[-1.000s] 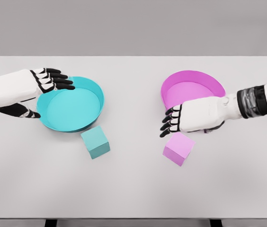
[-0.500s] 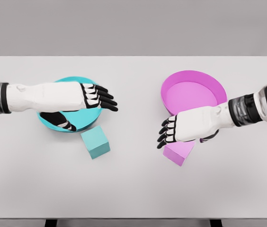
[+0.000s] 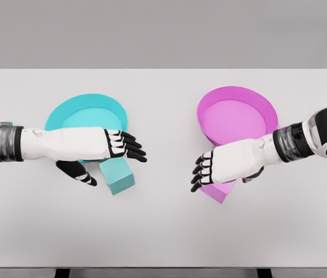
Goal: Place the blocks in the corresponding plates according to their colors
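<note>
Blocks are not in plates yet. We hold our left hand (image 3: pixel 108 145) wide over the teal block (image 3: pixel 118 176), right hand (image 3: pixel 221 165) wide over the pink block (image 3: pixel 217 190), both near the table's middle.

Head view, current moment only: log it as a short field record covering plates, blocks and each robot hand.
surface: white table
cyan plate: far left, holds no block
pink plate: far right, holds no block
cyan block: on the table in front of the cyan plate, partly covered by the left hand
pink block: on the table in front of the pink plate, mostly hidden
left robot hand: over the cyan block, fingers extended, thumb spread, no grasp seen
right robot hand: over the pink block, fingers slightly curled, grasp unclear
task state: neither block placed
</note>
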Robot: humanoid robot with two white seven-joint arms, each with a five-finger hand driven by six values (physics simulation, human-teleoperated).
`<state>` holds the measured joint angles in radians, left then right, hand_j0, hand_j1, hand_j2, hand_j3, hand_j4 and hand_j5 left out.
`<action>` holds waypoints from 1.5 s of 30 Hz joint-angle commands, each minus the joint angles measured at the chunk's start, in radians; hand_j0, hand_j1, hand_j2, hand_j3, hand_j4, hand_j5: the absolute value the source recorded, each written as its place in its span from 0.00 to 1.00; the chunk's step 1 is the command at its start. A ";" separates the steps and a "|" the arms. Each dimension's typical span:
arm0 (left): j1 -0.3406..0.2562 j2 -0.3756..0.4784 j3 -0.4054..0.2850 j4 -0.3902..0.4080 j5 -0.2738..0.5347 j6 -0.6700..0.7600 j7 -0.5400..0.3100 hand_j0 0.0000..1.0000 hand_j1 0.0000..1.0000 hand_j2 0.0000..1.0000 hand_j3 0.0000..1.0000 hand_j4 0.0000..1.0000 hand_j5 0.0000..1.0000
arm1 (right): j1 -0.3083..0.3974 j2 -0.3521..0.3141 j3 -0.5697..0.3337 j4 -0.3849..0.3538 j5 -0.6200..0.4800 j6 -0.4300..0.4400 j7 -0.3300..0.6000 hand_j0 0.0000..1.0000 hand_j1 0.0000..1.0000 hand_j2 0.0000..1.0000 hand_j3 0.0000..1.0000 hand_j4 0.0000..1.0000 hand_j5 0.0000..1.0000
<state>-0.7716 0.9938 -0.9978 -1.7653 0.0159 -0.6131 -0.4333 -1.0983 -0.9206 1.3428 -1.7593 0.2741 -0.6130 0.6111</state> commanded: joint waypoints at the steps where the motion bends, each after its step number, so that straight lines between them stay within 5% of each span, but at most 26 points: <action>1: 0.000 -0.004 0.001 0.001 0.007 0.002 -0.001 1.00 1.00 1.00 1.00 1.00 1.00 | 0.000 0.002 0.013 0.000 -0.003 0.002 0.000 0.99 0.99 0.99 0.99 0.99 0.99; 11: 0.000 -0.014 -0.016 0.001 0.003 0.002 -0.144 1.00 1.00 1.00 1.00 1.00 1.00 | -0.003 0.008 0.021 0.009 0.025 0.002 0.000 1.00 1.00 1.00 1.00 1.00 1.00; 25: -0.009 -0.070 -0.018 0.003 0.001 0.282 -0.153 1.00 1.00 1.00 1.00 1.00 1.00 | -0.005 0.031 0.033 0.014 0.057 0.002 0.000 1.00 1.00 1.00 1.00 1.00 1.00; 38: -0.003 -0.100 -0.018 0.004 -0.157 0.283 -0.178 1.00 1.00 1.00 1.00 1.00 1.00 | -0.005 0.031 0.053 0.015 0.079 0.002 0.000 0.99 0.99 0.99 0.99 0.99 0.99; 45: 0.002 -0.119 -0.019 0.015 -0.194 0.288 -0.178 1.00 1.00 1.00 1.00 1.00 1.00 | -0.015 0.042 0.052 0.014 0.079 0.002 0.000 0.69 0.69 0.69 0.69 0.69 0.69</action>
<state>-0.7685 0.8788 -1.0162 -1.7523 -0.1745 -0.3273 -0.6112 -1.1152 -0.8829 1.3938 -1.7450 0.3556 -0.6116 0.6105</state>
